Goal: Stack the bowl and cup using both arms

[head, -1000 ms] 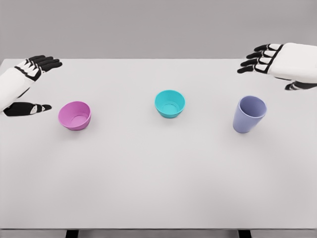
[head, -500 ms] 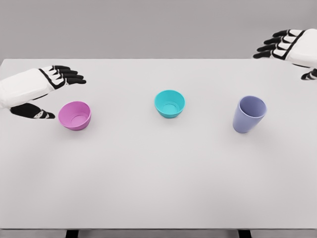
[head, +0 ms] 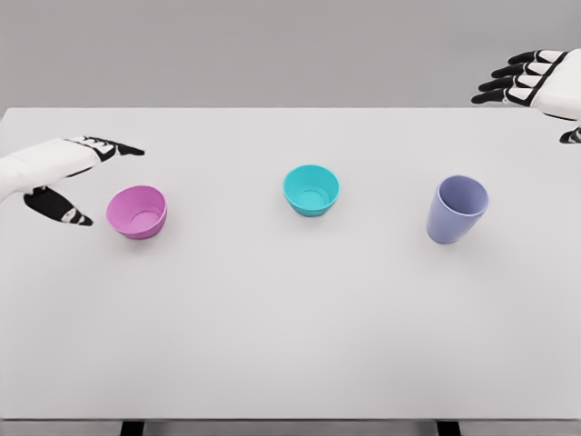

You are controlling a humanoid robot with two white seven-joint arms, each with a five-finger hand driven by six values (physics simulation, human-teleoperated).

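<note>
A pink bowl sits on the left of the white table. A teal bowl stands in the middle, and a lavender cup stands upright on the right. My left hand is open just left of the pink bowl, fingers behind its far rim and thumb at its near left side, not touching it. My right hand is open, raised at the far right edge, well above and behind the cup.
The table's front edge runs along the bottom of the view, with dark table legs below it. A plain grey wall stands behind the table.
My left hand dropped lower and turned edge-on beside the pink bowl. My right hand drifted up and right toward the picture's corner. The bowls and cup stayed put.
</note>
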